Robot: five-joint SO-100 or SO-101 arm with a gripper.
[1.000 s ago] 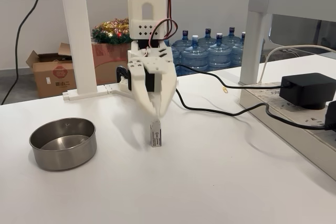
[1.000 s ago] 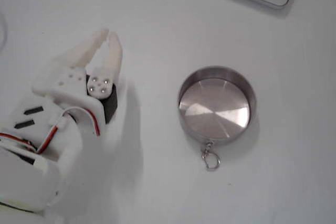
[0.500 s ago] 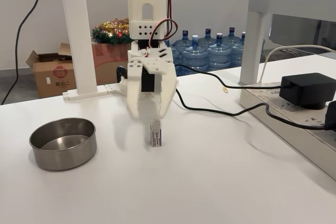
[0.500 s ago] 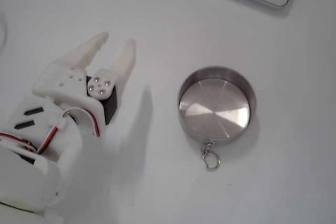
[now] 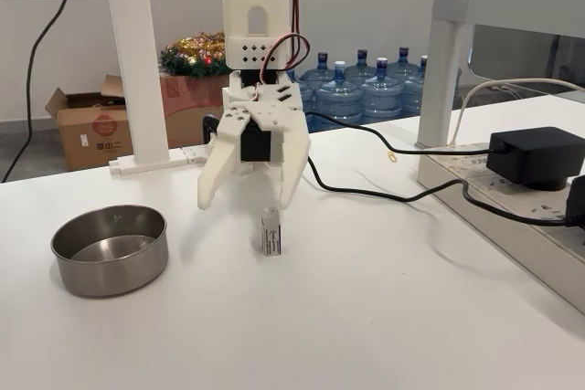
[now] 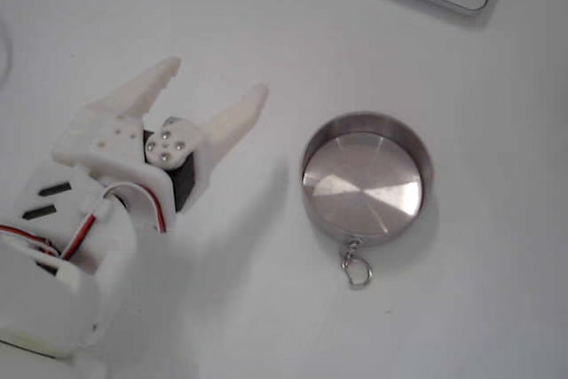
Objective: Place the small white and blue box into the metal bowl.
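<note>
The small white and blue box (image 5: pixel 270 232) stands upright on the white table, just below and slightly right of my gripper (image 5: pixel 247 205). The gripper points nearly level with its white fingers spread wide, open, and nothing between them. Its right fingertip (image 5: pixel 287 201) hangs a little above the box. The metal bowl (image 5: pixel 110 249) sits empty at the left, well apart from the box. From above, the gripper (image 6: pixel 214 80) is open at the left, and the bowl (image 6: pixel 366 185) lies to its right with a small key ring (image 6: pixel 356 270) at its rim.
A black cable (image 5: pixel 384 193) runs from the arm base to a black power adapter (image 5: pixel 536 155) on a white power strip at the right. A white post (image 5: pixel 135 61) stands behind the bowl and a white frame (image 5: pixel 457 34) at the back right.
The gripper went from shut over the box to wide open, its left finger swinging outward. The box and the bowl have stayed where they were.
</note>
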